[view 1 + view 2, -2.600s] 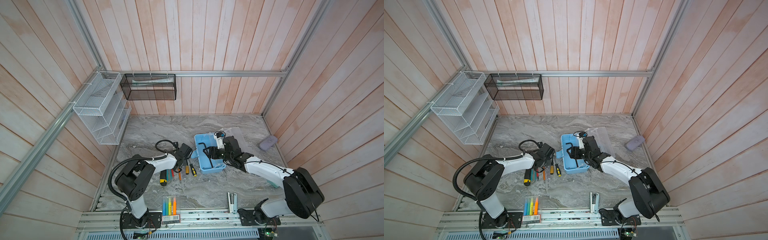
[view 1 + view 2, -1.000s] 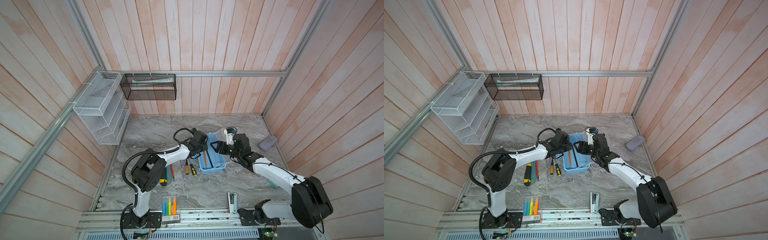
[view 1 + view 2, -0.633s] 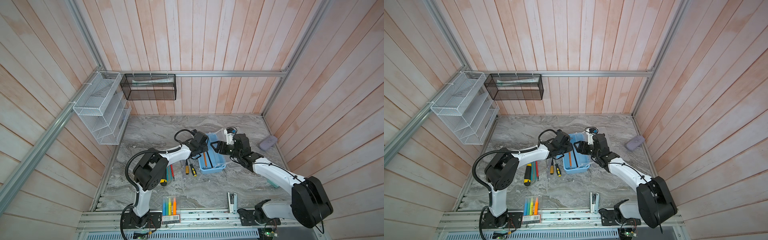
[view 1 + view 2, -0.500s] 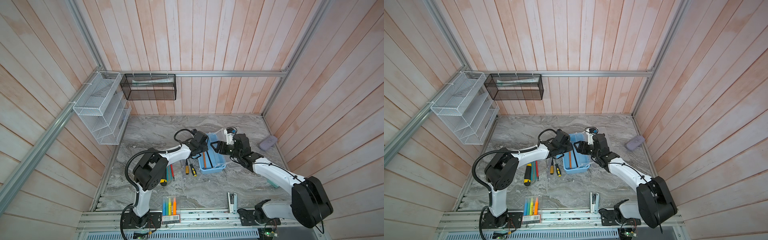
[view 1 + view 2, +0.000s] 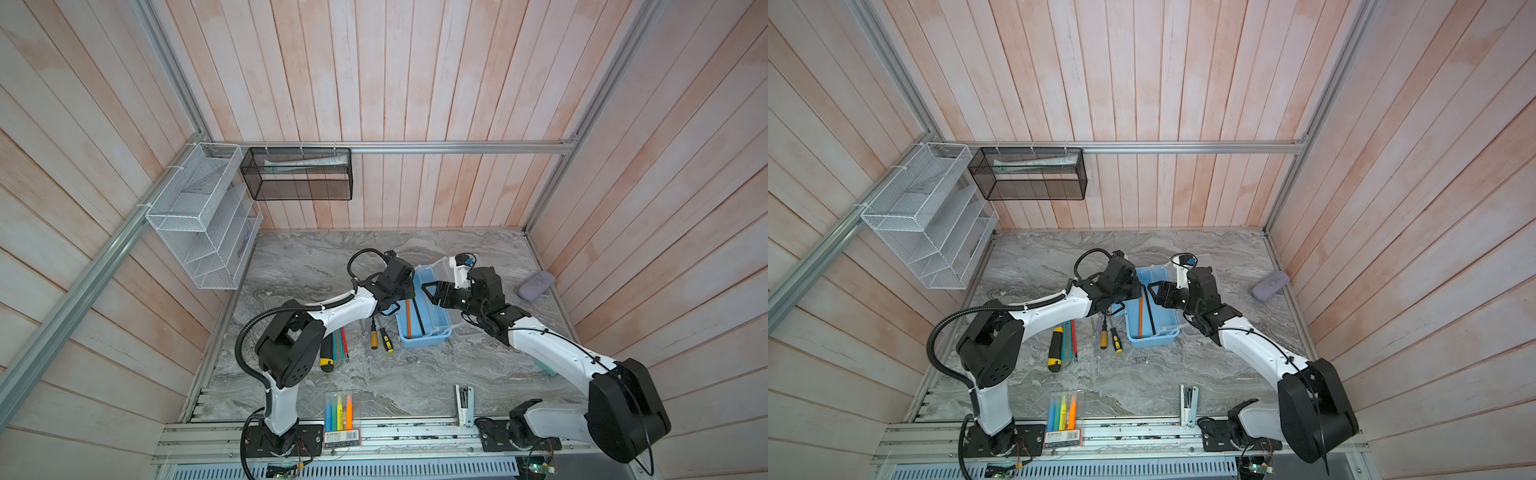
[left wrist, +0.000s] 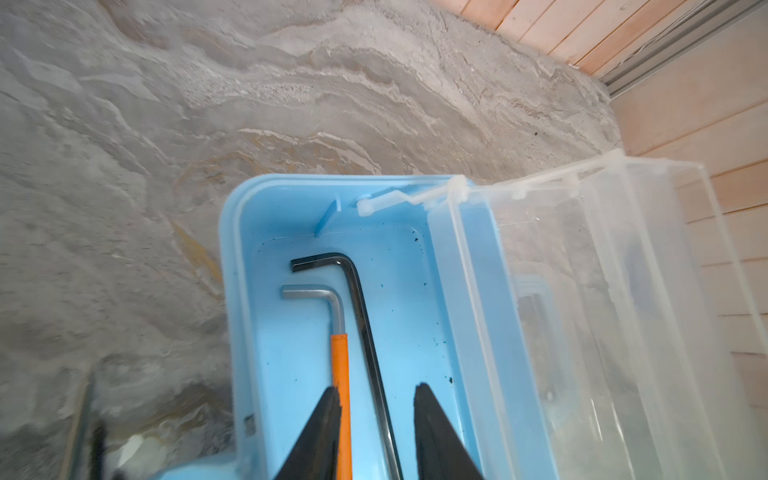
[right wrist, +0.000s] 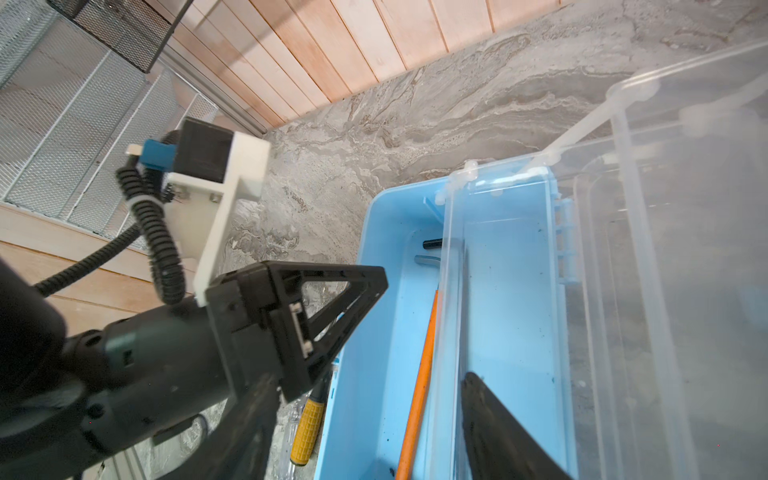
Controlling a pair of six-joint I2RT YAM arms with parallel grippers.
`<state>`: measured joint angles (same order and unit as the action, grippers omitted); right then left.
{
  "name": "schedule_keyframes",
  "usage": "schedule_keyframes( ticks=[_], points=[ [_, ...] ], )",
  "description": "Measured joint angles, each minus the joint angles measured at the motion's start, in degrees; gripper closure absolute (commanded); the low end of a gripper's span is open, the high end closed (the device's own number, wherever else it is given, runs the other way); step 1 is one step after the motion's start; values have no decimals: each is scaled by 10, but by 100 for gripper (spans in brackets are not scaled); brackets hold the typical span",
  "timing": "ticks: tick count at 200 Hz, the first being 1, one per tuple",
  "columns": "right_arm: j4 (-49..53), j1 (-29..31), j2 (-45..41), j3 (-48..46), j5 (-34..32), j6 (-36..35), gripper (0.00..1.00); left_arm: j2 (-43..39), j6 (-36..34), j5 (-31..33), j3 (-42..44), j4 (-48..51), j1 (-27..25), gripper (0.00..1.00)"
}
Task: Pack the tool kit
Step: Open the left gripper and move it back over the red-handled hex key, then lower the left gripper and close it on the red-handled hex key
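Note:
The light blue tool box (image 5: 424, 341) (image 5: 1152, 340) lies open mid-table. Inside it lie an orange-sleeved hex key (image 6: 340, 374) and a black hex key (image 6: 365, 332). My left gripper (image 6: 377, 388) (image 5: 408, 296) is open just above them, the orange key beside one finger. My right gripper (image 5: 432, 293) (image 7: 374, 390) is open wide at the box's right side. The clear lid (image 7: 623, 249) is tilted up, and one right finger shows through it. Left of the box lie two yellow-handled screwdrivers (image 5: 376, 338) (image 5: 387, 343) and the yellow-black utility knife (image 5: 327, 359).
A red and a teal thin tool (image 5: 343, 340) lie by the knife. A highlighter pack (image 5: 340, 409) and a white stapler (image 5: 464, 405) sit at the front edge, a grey-purple case (image 5: 536, 285) at the right wall. A white wire rack (image 5: 199, 216) and a black one (image 5: 297, 174) hang on the walls.
My left gripper carried the orange-sleeved hex key from the tools to the box, then opened and let it go inside. My right gripper, by the raised lid, has risen a little and shifted sideways.

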<state>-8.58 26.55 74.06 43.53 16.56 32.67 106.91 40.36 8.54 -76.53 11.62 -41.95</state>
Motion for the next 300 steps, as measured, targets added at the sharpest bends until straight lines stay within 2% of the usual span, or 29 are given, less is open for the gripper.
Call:
schedule_keyframes(
  ticks=[47, 91, 140, 197, 300],
  points=[
    [6, 35, -10, 5, -5, -10, 32, -139, -30, 66, 92, 58, 19, 64],
    [7, 49, 3, 5, -6, -9, 32, -203, -31, 88, 191, 110, 70, 65],
    [9, 70, 20, 5, -6, -7, 33, -206, -14, 79, 247, 145, 76, 73],
    [9, 71, 32, 5, -6, -7, 33, -206, 21, 62, 300, 144, 75, 73],
    [6, 71, 56, 5, -6, -7, 33, -181, 36, 64, 302, 136, 74, 73]
  ],
)
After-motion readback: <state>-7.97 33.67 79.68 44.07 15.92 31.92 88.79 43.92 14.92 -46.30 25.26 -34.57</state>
